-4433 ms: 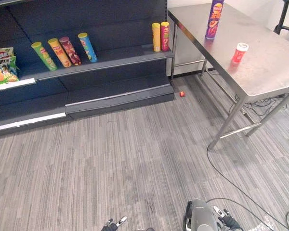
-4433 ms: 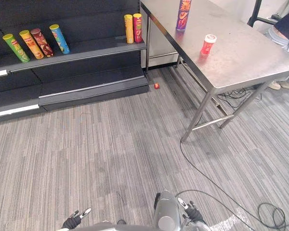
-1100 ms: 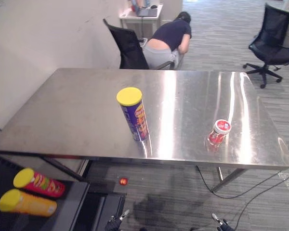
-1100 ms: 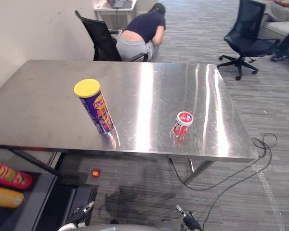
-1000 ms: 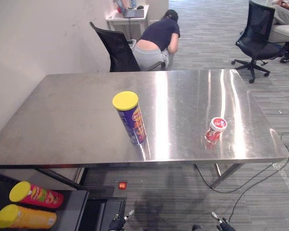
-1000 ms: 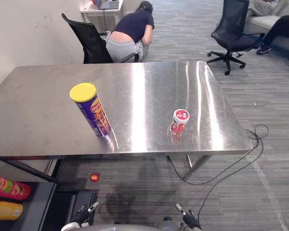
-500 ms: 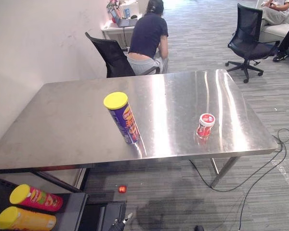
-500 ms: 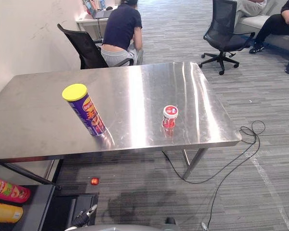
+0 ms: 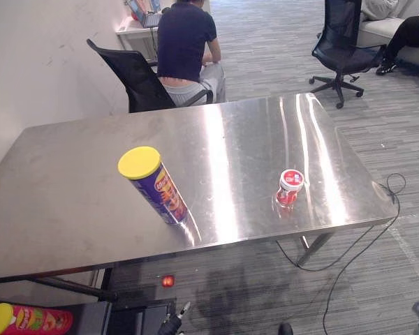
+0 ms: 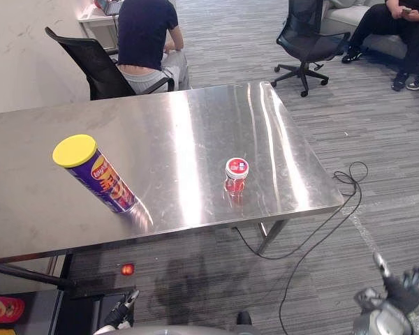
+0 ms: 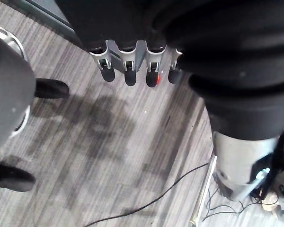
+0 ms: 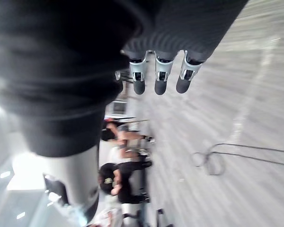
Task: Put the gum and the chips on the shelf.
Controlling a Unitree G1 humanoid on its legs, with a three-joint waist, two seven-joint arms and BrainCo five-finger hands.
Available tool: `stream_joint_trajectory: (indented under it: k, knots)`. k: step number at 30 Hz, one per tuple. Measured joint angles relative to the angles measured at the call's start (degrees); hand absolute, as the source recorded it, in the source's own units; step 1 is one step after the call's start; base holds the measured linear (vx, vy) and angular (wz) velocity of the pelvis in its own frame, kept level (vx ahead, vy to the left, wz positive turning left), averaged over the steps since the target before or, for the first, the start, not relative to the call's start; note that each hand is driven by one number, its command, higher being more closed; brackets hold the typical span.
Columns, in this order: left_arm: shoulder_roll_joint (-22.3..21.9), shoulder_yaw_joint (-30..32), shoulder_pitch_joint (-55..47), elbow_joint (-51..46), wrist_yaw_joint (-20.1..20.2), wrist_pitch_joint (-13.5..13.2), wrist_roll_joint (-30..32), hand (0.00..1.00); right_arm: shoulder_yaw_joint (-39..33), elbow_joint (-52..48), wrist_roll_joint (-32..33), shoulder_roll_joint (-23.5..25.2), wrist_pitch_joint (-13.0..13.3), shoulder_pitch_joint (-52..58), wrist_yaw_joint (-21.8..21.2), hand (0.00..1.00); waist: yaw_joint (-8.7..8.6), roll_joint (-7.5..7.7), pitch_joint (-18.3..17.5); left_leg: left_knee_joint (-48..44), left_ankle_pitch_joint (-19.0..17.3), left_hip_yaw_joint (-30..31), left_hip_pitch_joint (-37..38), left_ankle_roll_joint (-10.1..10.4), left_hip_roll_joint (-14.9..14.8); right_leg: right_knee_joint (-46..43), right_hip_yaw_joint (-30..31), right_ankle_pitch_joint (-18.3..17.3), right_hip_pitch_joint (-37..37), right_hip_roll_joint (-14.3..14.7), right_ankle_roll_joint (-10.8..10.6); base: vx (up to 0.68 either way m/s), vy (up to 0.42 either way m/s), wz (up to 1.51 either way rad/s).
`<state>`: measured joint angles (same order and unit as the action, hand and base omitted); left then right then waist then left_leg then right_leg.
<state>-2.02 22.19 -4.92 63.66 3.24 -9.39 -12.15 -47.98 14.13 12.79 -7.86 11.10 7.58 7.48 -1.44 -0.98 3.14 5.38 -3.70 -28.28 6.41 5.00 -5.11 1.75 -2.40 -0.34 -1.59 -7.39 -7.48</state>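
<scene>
Both eye views show you the same steel table (image 9: 70, 209) from above; the two wrist views look out over the carpet (image 11: 109, 142).

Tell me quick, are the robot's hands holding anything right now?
Left hand: open, holding nothing.
Right hand: open, holding nothing.

The left hand (image 11: 130, 71) hangs with its fingers loosely straight over grey striped carpet (image 11: 109, 142); a small red object (image 11: 156, 78) shows beside one fingertip.
</scene>
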Motion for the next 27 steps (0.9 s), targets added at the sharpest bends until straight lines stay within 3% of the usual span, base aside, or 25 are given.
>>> stream_joint_trajectory:
  k: [7,14,20,27]
  knots:
    - [-1.3,1.4,-1.3,-2.9,0.0,0.0,2.2,0.00,0.7,-10.9,-9.8,3.2,1.3,3.1,3.6,0.00,0.10,-0.27,-0.3,0.0,-0.4,-2.5,0.7,0.6,-0.7,0.0,1.9,0.0,-0.5,0.9,0.0,-0.03,-0.061,-0.18]
    - [-1.5,0.5,-1.5,-3.4,0.5,0.0,4.4,0.00,1.7,-26.9,-15.5,3.9,1.9,6.8,2.2,0.00,-0.04,-0.19,-0.3,0.0,-0.6,-2.8,0.3,0.7,-0.8,0.0,2.6,0.0,-1.2,1.2,0.0,-0.02,-0.046,-0.06]
    - [0.1,-4.1,-1.5,-3.1,1.6,0.0,4.6,0.00,8.5,-32.6,-16.0,2.4,3.4,6.5,-6.3,0.00,-0.11,-0.16,-0.3,0.0,-0.5,-2.0,-1.0,0.6,-0.4,0.0,2.5,0.0,-2.4,1.0,-0.1,-0.03,-0.045,0.04]
    - [2.9,-7.7,-1.5,-2.1,1.9,-0.1,4.6,0.00,12.0,-35.3,-9.5,-3.3,4.6,5.5,-14.2,0.00,-0.37,0.63,0.2,-0.6,-0.7,-0.1,-2.5,0.3,-0.1,0.0,1.8,0.1,-3.3,0.9,-0.1,0.00,-0.047,0.06]
